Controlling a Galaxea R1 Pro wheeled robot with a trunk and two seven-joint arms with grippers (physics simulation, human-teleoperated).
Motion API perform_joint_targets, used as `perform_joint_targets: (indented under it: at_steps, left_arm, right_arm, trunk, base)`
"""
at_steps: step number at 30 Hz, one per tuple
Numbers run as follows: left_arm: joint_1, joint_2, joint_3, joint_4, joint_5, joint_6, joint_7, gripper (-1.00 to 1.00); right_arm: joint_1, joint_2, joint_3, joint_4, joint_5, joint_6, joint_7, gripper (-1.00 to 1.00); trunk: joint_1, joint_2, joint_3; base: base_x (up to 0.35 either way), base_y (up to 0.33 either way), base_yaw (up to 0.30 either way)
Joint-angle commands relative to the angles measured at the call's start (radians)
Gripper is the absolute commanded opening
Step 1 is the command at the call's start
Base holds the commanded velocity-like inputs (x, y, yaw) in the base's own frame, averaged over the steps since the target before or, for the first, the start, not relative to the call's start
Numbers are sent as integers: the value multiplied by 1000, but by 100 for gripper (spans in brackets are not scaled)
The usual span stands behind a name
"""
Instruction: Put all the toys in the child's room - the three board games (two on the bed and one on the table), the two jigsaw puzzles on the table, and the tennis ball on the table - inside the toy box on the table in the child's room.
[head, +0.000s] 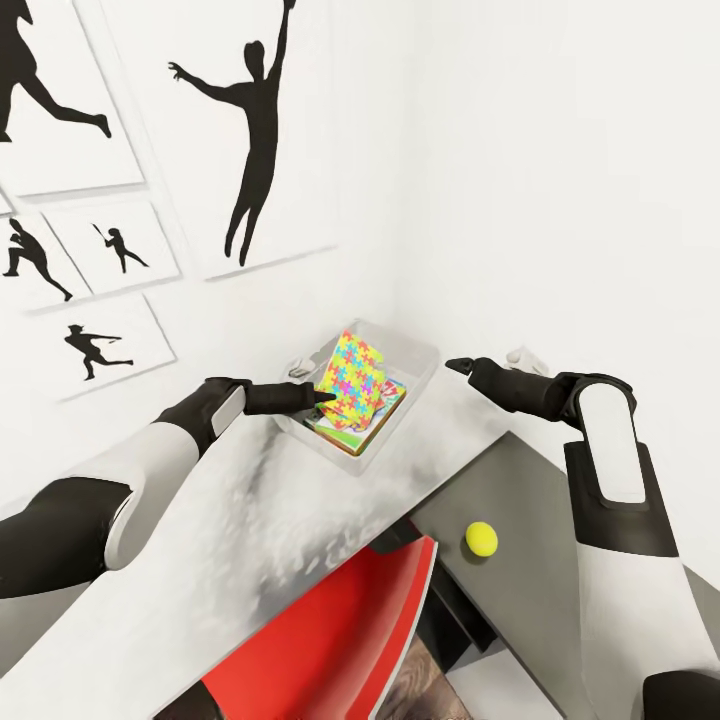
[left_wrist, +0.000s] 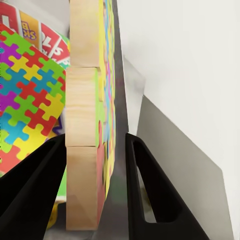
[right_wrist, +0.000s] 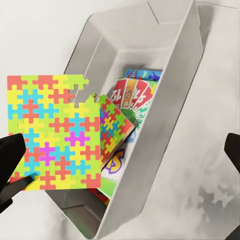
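My left gripper (head: 322, 397) is shut on a jigsaw puzzle (head: 352, 385), holding it upright over the toy box (head: 425, 352) in the table's back corner. In the left wrist view the puzzle (left_wrist: 82, 125) stands edge-on between my two fingers (left_wrist: 35, 190). In the box, the second jigsaw puzzle (right_wrist: 112, 127) leans on the board games: a red-and-green swirl cover (right_wrist: 132, 97), a blue box (right_wrist: 142, 75) and a green-edged one (right_wrist: 112, 167). The tennis ball (head: 481, 538) lies on the table's dark grey section. My right gripper (head: 453, 365) hovers open to the right of the box.
The pale table top (head: 250, 520) meets the white walls at the corner, so the box has walls close behind it. A red chair (head: 340, 630) is tucked under the table's front edge. Silhouette pictures (head: 250, 130) hang on the left wall.
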Motion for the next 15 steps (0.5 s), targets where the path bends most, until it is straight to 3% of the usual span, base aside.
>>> perform_joint_targets:
  at_steps: [1, 15]
  left_arm:
    - [-1, 1, -7, -1, 11, 7, -1, -100]
    - [-1, 1, -9, -1, 11, 7, -1, -100]
  right_arm:
    - [-1, 0, 0, -1, -10, 3, -10, 100]
    - [-1, 0, 1, -1, -11, 3, -10, 100]
  trunk:
    - [1, -2, -3]
    - [1, -2, -26]
  base:
    - [0, 0, 0]
    - [0, 0, 0]
